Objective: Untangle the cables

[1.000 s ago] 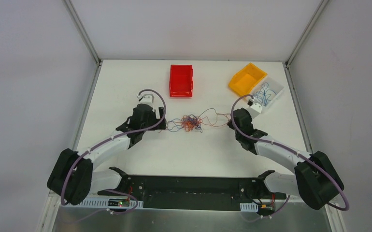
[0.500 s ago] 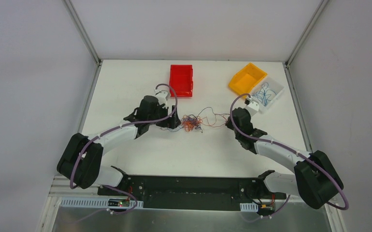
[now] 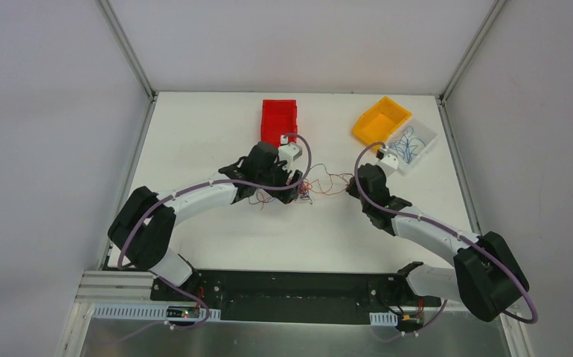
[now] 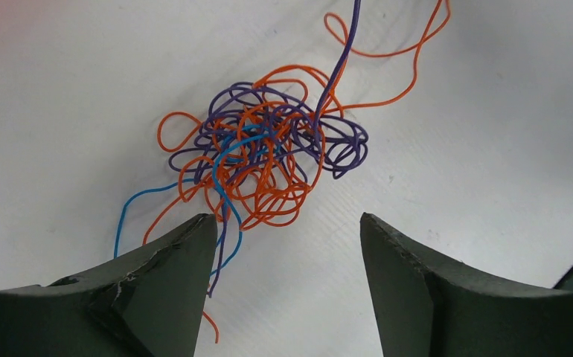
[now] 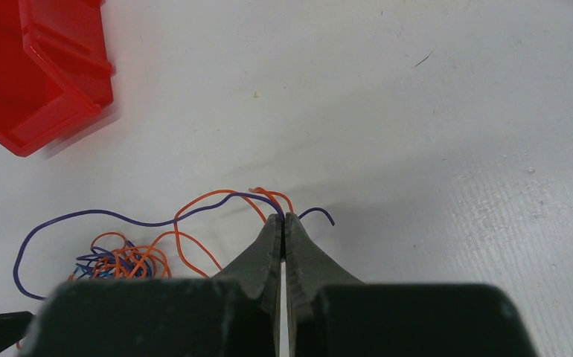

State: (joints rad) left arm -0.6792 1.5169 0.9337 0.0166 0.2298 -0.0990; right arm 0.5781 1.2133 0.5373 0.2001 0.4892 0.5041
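A tangle of thin orange, purple and blue cables (image 4: 269,156) lies on the white table, also seen from above (image 3: 298,190) and in the right wrist view (image 5: 120,260). My left gripper (image 4: 287,223) is open and empty, its fingers just short of the tangle's near edge; the arm covers much of the tangle in the top view (image 3: 287,195). My right gripper (image 5: 284,218) is shut on a purple cable (image 5: 120,218) that runs left to the tangle, its short end sticking out to the right. It sits right of the tangle in the top view (image 3: 352,187).
A red bin (image 3: 278,123) stands behind the tangle, also at the top left of the right wrist view (image 5: 38,67). A yellow bin (image 3: 381,120) and a white tray (image 3: 426,141) holding blue cables are at the back right.
My left arm has swung right from the left side of the table to over the tangle. The tangle has stayed near the middle. My right gripper has shifted only slightly.
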